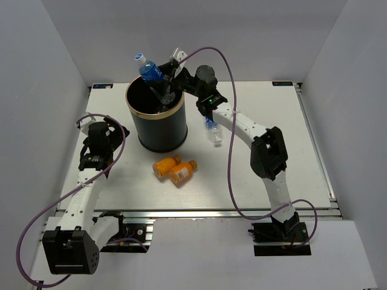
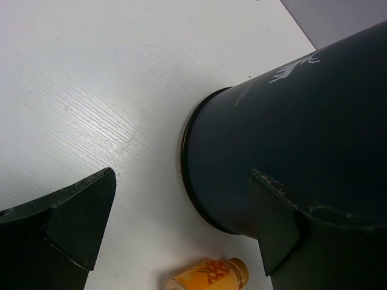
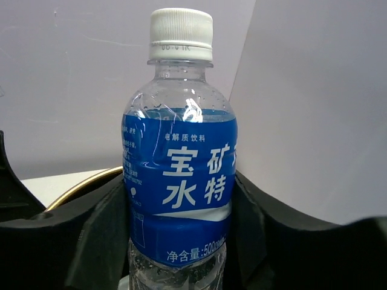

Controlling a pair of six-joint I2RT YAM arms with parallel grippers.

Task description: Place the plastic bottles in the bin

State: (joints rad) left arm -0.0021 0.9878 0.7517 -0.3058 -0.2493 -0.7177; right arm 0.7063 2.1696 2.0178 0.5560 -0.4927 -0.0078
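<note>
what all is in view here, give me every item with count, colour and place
flat white table: 1, white, under everything
tall round dark bin: 1, nearly black with a gold rim, standing slightly left of centre
clear plastic water bottles: 2 visible, blue labels, white caps; one held over the bin's mouth, one lying right of the bin, partly under the right arm
short orange plastic bottles: 2, orange, lying side by side in front of the bin, second
purple cables: 2, one per arm
left end effector: 1, black, open, left of the bin
right end effector: 1, black, opening around the held bottle
</note>
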